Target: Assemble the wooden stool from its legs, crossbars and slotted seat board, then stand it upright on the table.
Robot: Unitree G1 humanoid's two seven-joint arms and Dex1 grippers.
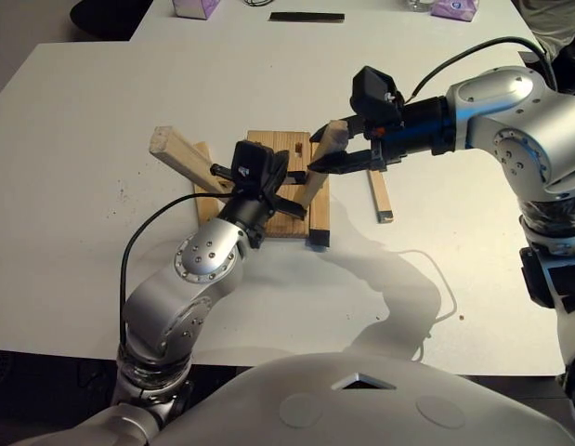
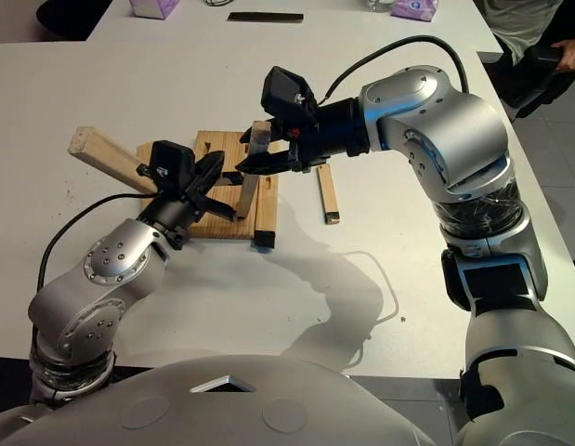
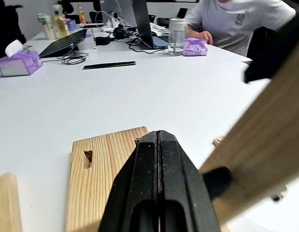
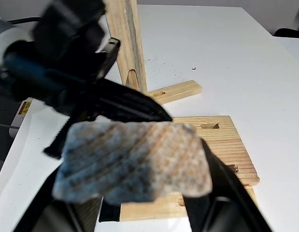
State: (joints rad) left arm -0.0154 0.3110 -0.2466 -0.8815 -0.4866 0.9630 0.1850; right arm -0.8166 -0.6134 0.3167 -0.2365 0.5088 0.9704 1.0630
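We see the seat board (image 1: 268,142) lying flat on the counter (image 1: 83,111). A leg (image 1: 316,184) tilts over it, clamped near its top by our right end effector (image 1: 315,153). Our left end effector (image 3: 159,140) hovers over the board, fingers pressed together, empty.

The seat board (image 1: 273,144) lies on the table (image 1: 101,111) — one leg (image 1: 180,153) slants at its left, a second leg (image 1: 326,153) stands on its right part, a crossbar (image 1: 381,197) farther right

Tissue pack (image 3: 19,62), black strip (image 3: 109,65)
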